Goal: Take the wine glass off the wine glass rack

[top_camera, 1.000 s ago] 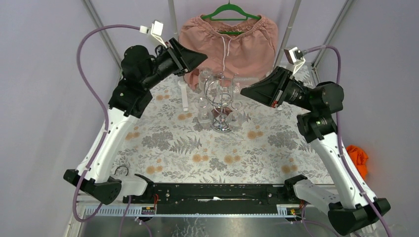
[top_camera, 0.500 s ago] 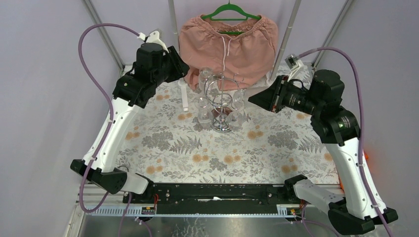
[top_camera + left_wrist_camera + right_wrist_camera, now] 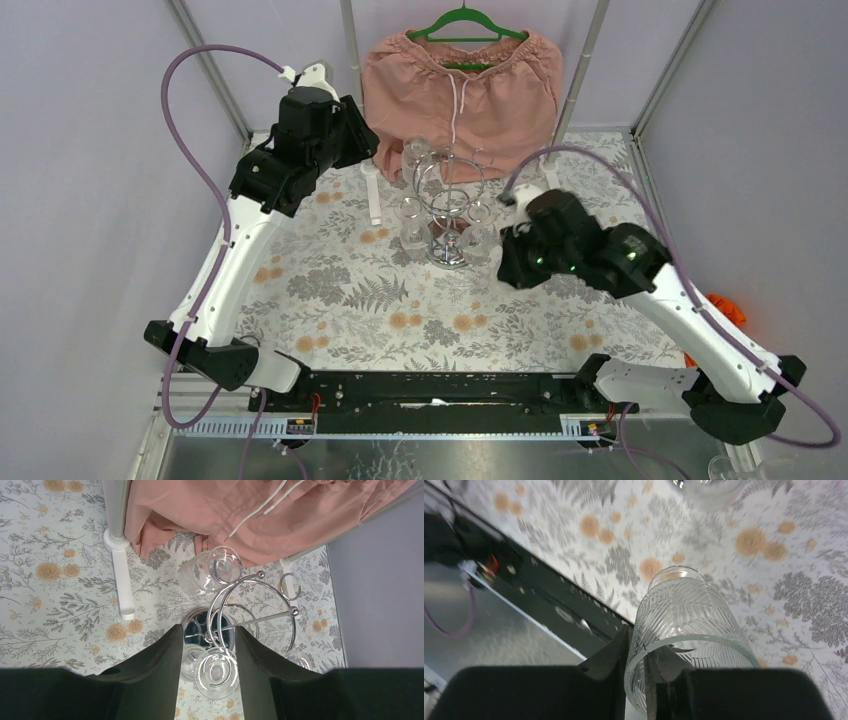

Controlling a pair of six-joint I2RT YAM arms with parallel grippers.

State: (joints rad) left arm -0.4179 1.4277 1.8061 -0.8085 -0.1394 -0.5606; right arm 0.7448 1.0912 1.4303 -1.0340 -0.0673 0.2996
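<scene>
My right gripper [image 3: 640,647] is clenched on the ribbed bowl of the wine glass [image 3: 689,615]; its stem is out of my sight. The glass is off the wine glass rack [image 3: 448,254], held in the air over the floral tablecloth [image 3: 400,300] to the right of the rack and apart from it. The black rail at the table's near edge shows beyond the glass in my right wrist view.

My left gripper [image 3: 207,630] hangs to the left of the rack with its fingers spread and nothing between them. In front of it, one hanging glass [image 3: 210,572] sits on a curled wire arm toward the pink shorts [image 3: 460,85], and another glass [image 3: 216,672] hangs lower down between my fingers' outlines.
</scene>
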